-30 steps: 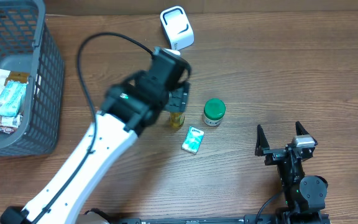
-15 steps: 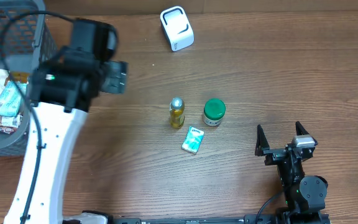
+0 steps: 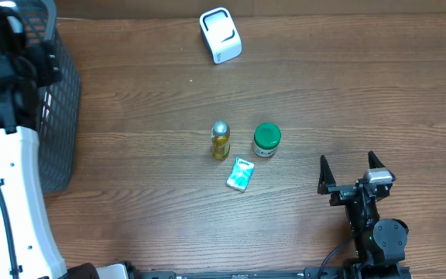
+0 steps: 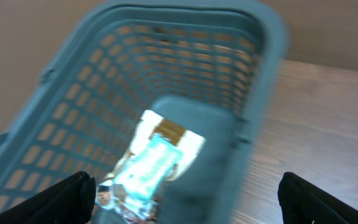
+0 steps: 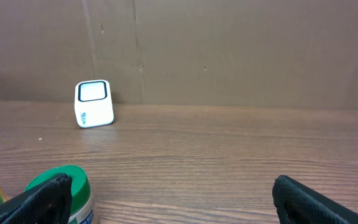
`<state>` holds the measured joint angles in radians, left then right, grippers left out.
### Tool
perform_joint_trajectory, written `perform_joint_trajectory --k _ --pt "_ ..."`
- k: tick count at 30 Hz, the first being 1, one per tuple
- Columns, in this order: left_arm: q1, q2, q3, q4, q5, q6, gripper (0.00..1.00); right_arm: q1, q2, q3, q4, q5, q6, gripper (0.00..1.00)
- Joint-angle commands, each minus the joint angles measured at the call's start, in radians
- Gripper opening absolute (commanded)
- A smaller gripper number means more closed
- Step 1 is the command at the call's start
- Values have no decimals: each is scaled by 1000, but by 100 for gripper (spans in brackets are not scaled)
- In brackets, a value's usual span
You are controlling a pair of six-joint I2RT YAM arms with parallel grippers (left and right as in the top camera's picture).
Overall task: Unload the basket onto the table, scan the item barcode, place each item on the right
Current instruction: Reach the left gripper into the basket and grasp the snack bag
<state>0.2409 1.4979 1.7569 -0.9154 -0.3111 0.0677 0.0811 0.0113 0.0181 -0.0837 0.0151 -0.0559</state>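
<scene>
— Over at the table's left edge, the left gripper (image 4: 197, 198) hovers above the grey plastic lattice basket (image 4: 253, 43). Its jaws stand wide apart at the bottom corners of the wrist view, with nothing between them.

— So nothing is picked up. Where's the item?

— Lying on the basket's floor: a crinkled teal-and-white foil packet (image 4: 149, 165), among other wrappers too blurred to make out.

— And the scanner?

— The white boxy barcode scanner (image 3: 220, 35) stands at the far edge of the brown wooden table (image 3: 347, 85), well apart from the basket. I'd say nothing is done yet for this packet. It has to be gripped, lifted out and shown to the scanner.

— What about the things in the middle?

— A small yellow bottle with a silver cap (image 3: 220, 140), a green-lidded jar (image 3: 266, 139) just beside it, and a small teal carton (image 3: 241, 174) near both. I can't tell whether those have been scanned.

— The other arm?

— Parked at the near right is the right gripper (image 3: 349, 167), jaws spread fully and empty.

— Room to move?

— The basket walls are tall, so the lift should clear the rim before turning. Between basket and scanner the wood is bare, and that route passes behind the three items, so it needn't cross them.
</scene>
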Motion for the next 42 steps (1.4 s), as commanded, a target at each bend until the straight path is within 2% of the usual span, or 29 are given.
perform_joint_trajectory --k 1,8,12,18,26,28,36,42 --pt "80 4 26 29 -11 23 90 3 -6 -10 2 10 -5 100" --pt "216 107 26 23 -11 26 90 3 -6 -10 2 10 -5 100" --pt "272 228 26 5 -10 112 91 3 -6 -10 2 10 -5 100" --pt "294 365 26 -11 -10 193 92 3 -6 -10 2 10 -5 100" --pt "296 536 26 -11 -14 224 95 3 -6 -10 2 10 -5 100" --pt "296 577 26 -11 -15 249 100 3 -6 -10 2 10 -5 100" --pt "296 682 26 -10 -112 255 100 3 -6 -10 2 10 -5 100" --pt "301 693 18 -4 -113 255 78 3 -6 -10 2 10 -5 100"
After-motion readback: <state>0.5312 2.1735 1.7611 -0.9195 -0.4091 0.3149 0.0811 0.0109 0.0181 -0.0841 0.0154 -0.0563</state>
